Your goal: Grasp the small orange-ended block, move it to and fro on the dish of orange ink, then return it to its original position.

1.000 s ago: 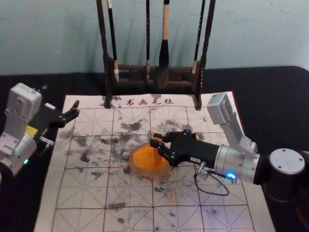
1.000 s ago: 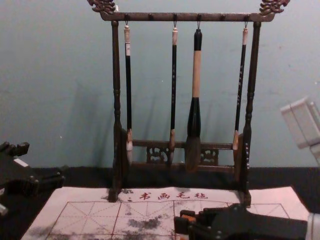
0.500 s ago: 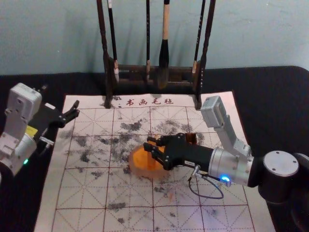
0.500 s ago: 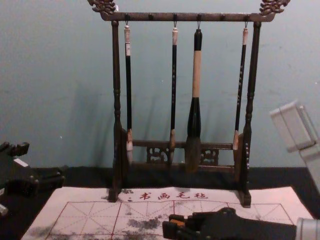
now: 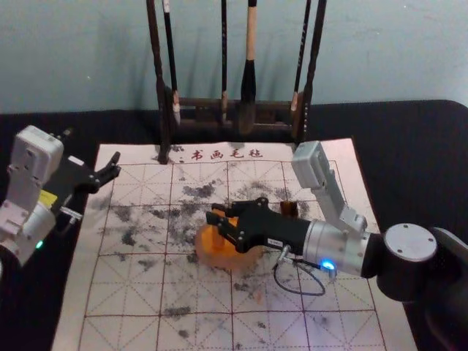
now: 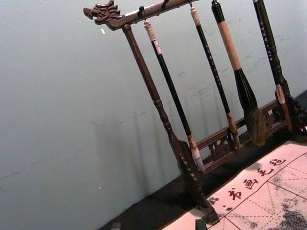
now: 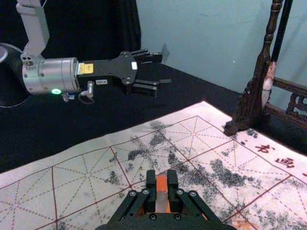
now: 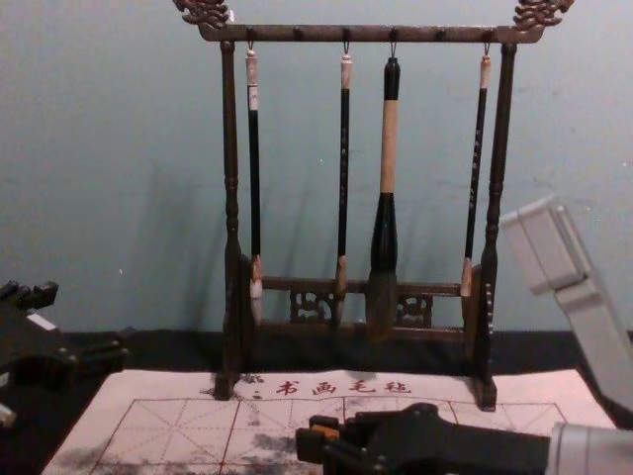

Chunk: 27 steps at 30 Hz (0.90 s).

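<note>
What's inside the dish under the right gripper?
Orange ink shows in the dish. The right gripper, shut on the block, hides the far part, so what lies there can't be seen.

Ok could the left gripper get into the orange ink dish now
Perhaps, but tightly: the left gripper is empty and the near side of the dish looks uncovered, though the right gripper holds the block over it.

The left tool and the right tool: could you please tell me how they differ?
The left tool is open and empty, near the mat's left edge; the right tool is shut on the block, over the dish. The left arm's light glows green, the right arm's light blue. Both tools are black.
</note>
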{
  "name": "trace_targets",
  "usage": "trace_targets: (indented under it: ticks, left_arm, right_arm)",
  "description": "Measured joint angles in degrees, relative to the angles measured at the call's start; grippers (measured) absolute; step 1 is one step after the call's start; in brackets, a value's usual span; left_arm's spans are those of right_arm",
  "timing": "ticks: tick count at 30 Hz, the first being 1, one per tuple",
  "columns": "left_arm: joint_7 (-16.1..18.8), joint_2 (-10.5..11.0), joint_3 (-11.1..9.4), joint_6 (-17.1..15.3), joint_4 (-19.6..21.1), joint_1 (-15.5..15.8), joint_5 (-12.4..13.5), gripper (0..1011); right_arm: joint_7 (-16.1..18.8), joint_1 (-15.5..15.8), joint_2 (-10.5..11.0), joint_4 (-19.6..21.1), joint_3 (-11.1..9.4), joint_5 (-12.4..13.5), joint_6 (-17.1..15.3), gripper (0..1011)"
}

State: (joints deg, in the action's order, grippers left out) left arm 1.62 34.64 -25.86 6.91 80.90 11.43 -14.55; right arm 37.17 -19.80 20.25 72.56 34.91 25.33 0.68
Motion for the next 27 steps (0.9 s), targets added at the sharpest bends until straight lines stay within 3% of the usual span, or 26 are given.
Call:
trace_targets:
  ticks: [12,27]
  left_arm:
    - [0.0,0.0,0.0,0.0,0.0,0.0,0.0,1001]
    - [0.0,0.0,0.0,0.0,0.0,0.0,0.0,1001]
  right_arm:
    - [-0.4,-1.8,-1.6,-3.0,0.1,-0.7,0.6,129]
    - [-1.2,-2.0,-1.6,-3.8,-1.0,-1.2,0.7,129]
